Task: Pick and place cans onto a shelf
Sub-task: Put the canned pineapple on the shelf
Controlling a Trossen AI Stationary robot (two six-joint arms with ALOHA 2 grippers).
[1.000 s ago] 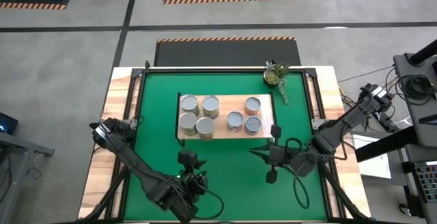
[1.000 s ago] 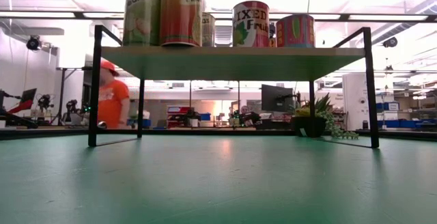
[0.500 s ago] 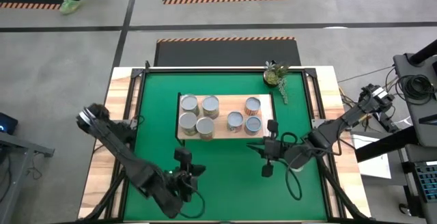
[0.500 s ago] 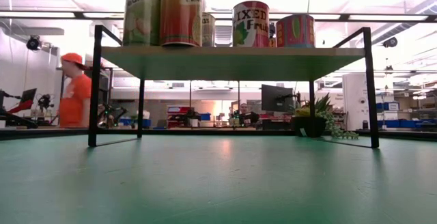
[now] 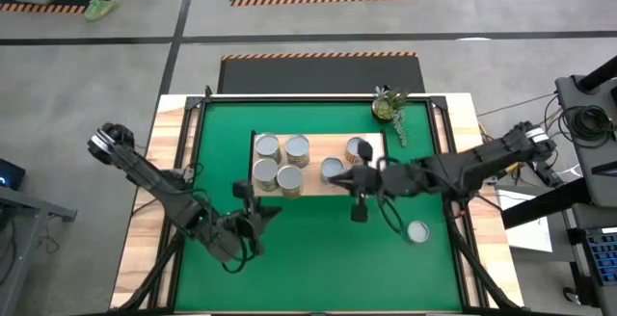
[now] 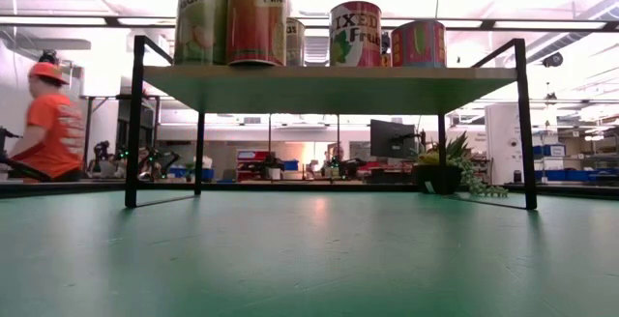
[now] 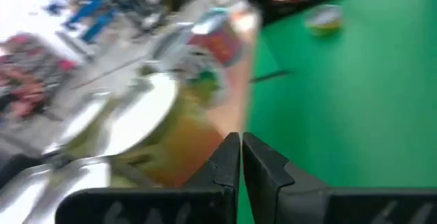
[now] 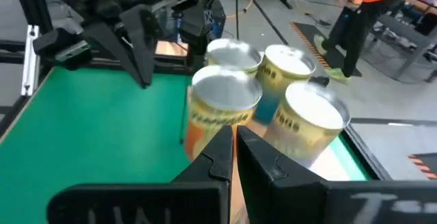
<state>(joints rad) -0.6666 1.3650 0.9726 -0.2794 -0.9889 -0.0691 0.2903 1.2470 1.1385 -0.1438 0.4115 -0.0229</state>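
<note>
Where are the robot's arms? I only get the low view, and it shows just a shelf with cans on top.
Observer: Both are out over the green mat, on the near side of the shelf. The high view shows the right arm reaching across the shelf's right end.
Operator: Are they holding a can?
Observer: No. In the wrist views the left gripper and the right gripper each have their fingers shut on nothing.
Operator: Is every can up on the shelf?
Observer: Not quite. One loose can stands upright on the mat, apart from the shelf, beside the right arm.
</note>
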